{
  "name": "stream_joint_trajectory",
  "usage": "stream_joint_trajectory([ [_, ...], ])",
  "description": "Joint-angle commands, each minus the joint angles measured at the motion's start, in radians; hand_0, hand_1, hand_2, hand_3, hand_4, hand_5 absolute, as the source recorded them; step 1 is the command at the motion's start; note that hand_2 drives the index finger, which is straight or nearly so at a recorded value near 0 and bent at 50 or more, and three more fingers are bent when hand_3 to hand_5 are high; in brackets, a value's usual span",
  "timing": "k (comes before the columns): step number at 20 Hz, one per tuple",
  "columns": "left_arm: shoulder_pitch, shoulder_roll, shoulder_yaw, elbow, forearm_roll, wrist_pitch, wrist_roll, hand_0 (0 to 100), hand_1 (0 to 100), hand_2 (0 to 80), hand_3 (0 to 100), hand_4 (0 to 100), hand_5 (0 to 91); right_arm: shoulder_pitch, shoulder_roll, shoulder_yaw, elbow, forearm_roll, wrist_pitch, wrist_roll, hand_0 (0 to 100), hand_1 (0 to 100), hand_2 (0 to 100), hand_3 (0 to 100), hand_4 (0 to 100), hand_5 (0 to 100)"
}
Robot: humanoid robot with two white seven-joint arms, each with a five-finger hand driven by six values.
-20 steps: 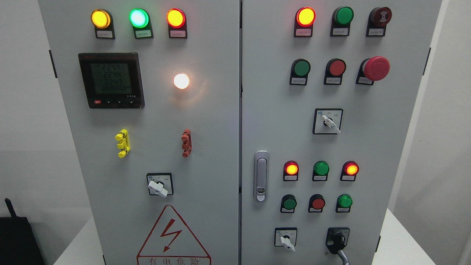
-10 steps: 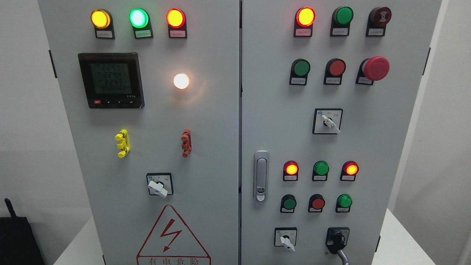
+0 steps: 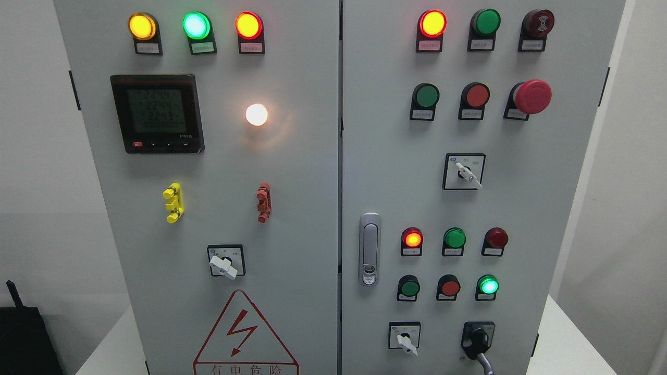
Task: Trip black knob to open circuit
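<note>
The black knob (image 3: pixel 477 338) sits in a black square plate at the bottom right of the grey cabinet's right door (image 3: pixel 396 172). A thin grey curved piece (image 3: pixel 485 363) rises from the picture's bottom edge and touches the knob's underside. It is a cable, and everything else of it lies below the frame. My left hand does not show. Above the knob, one green lamp (image 3: pixel 489 285) glows and the red lamp (image 3: pixel 496 238) over it is dark.
White selector switches (image 3: pixel 405 341) (image 3: pixel 467 174) (image 3: pixel 224 266), a red mushroom button (image 3: pixel 531 96), a door latch (image 3: pixel 370 249) and a meter (image 3: pixel 156 113) stand on the panel. A white table (image 3: pixel 565 338) bears the cabinet. A black box (image 3: pixel 23 338) is at lower left.
The right red lamp in the row above the knob went dark and the green lamp just below it lit up. The knob shifted slightly.
</note>
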Motion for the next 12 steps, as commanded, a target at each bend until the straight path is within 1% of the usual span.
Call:
stream_joint_trajectory([
  [1,-0.002,0.0,0.002,0.0,0.002,-0.003,0.0,12,39,0.0,0,0,0.0,-0.027,0.007,0.043,-0.031,0.004,-0.017,0.029,0,0,4,100,100,100],
  [12,-0.002,0.0,0.002,0.0,0.002,-0.003,0.0,12,39,0.0,0,0,0.0,-0.027,0.007,0.042,-0.032,0.003,-0.02,0.029,0,0,5,100,100,100],
])
